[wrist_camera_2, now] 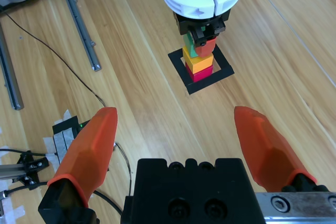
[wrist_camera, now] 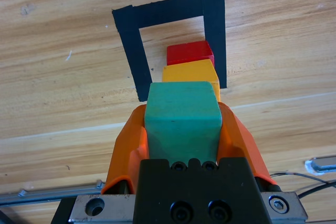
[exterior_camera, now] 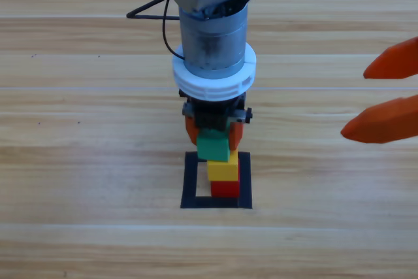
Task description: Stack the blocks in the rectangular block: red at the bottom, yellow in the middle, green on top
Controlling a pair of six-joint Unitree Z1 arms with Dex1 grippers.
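Clamped between the orange jaws of the left gripper (exterior_camera: 213, 134), the small matte teal-green cube (wrist_camera: 182, 120) is held just above the small matte yellow cube (exterior_camera: 223, 168), which rests on the small matte bright red cube (exterior_camera: 225, 188). That red cube stands on bare wood inside the nearly square black tape outline (exterior_camera: 190, 183), toward its right side. Off at the right edge of the wooden table (exterior_camera: 85, 148), the right gripper (exterior_camera: 373, 100) waits with its jaws spread wide apart.
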